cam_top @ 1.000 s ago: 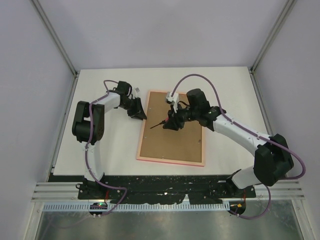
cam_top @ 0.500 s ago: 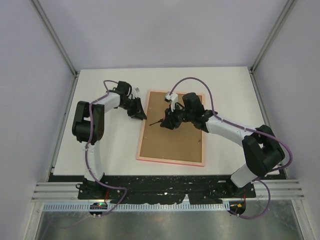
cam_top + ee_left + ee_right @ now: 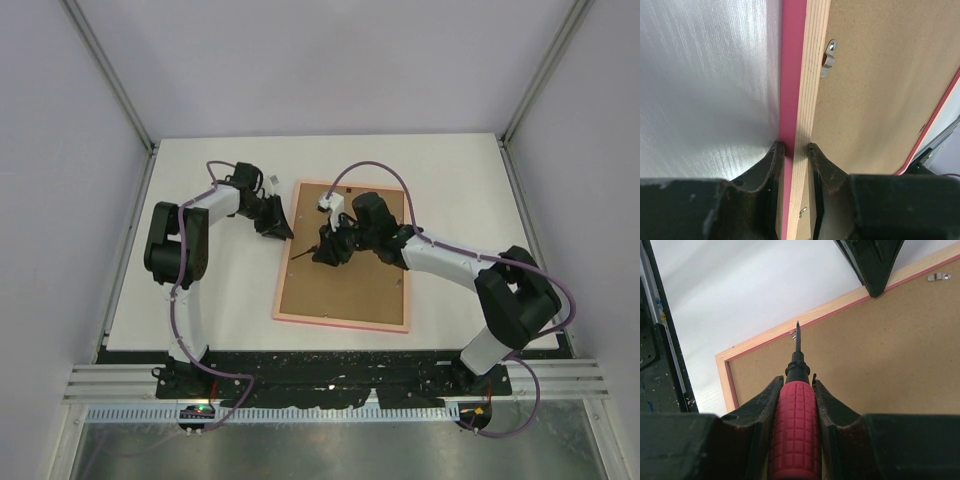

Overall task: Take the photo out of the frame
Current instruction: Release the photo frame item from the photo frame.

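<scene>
The pink frame lies face down on the table, its brown backing board on top. The photo is hidden under that board. My left gripper is shut on the frame's left rail, one finger on each side of the rail. My right gripper is shut on a red-handled screwdriver above the board. The screwdriver's thin tip points at the frame's left rail, close to a small metal tab.
Metal retaining tabs sit along the inside of the frame's rail, one more past the left gripper's fingers. White tabletop lies left of the frame. Booth walls and corner posts enclose the table.
My right arm has carried the screwdriver leftward across the backing board, bringing its tip near the frame's left rail. The left gripper has stayed put on the rail.
</scene>
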